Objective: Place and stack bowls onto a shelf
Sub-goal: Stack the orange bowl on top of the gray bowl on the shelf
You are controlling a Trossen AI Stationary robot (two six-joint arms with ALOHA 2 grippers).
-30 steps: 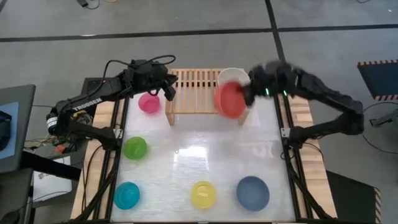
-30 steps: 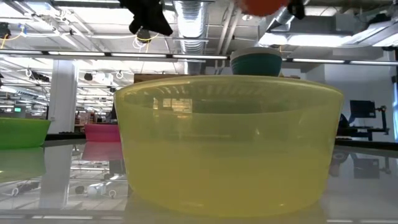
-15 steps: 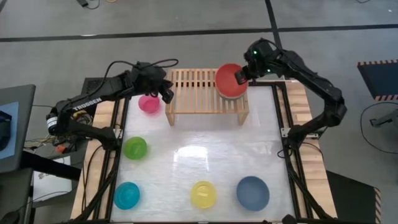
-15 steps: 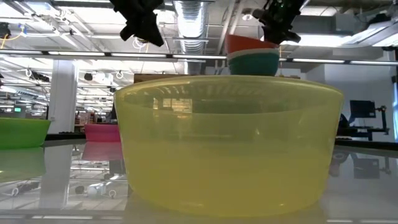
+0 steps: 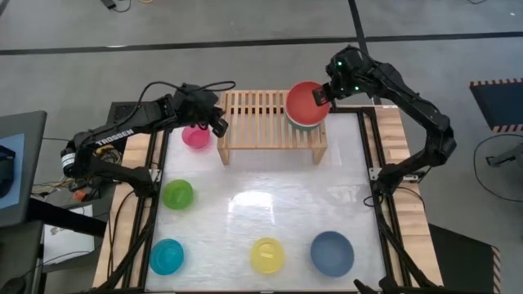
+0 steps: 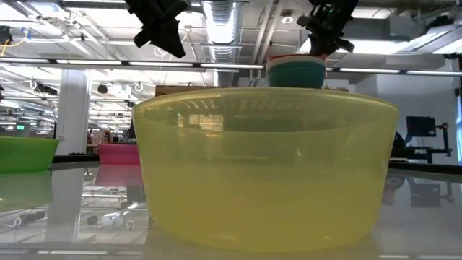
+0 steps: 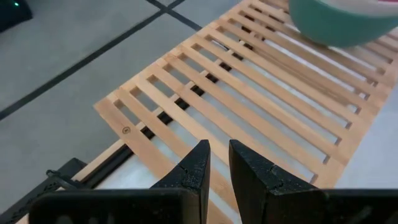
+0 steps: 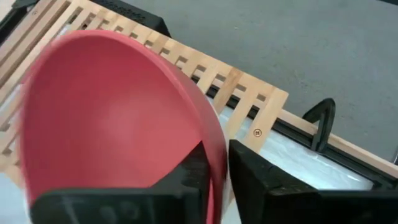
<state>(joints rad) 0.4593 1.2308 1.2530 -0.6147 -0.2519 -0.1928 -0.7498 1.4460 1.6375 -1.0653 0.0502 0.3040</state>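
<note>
Right gripper [image 5: 325, 92] opening at the rim of the red bowl [image 5: 306, 102], one finger inside and one outside, as the right wrist view shows. The red bowl sits nested in the stack at the shelf's [image 5: 261, 118] 3 o'clock end. High view shows a pale rim and a little of the green bowl beneath it; the low view shows the dark green bowl [image 6: 296, 72] under it, with a thin white and red edge above.

Left gripper [image 5: 214, 119] hangs over the shelf's 9 o'clock end, fingers [image 7: 194, 167] nearly together with a narrow gap and nothing between them. The left wrist view looks along bare slats toward the green bowl at the far end.

Loose bowls on the table [image 5: 270, 204]: pink bowl [image 5: 196, 135] just beside the shelf's left leg, at 9 o'clock of it; lime bowl [image 5: 177, 194] at 7 o'clock of the shelf; cyan bowl [image 5: 167, 256], yellow bowl [image 5: 267, 255] and grey-blue bowl [image 5: 332, 252] in a row along the near edge, well apart from the shelf.

In the low view the yellow bowl fills most of the frame and hides the shelf's legs and lower stack.
</note>
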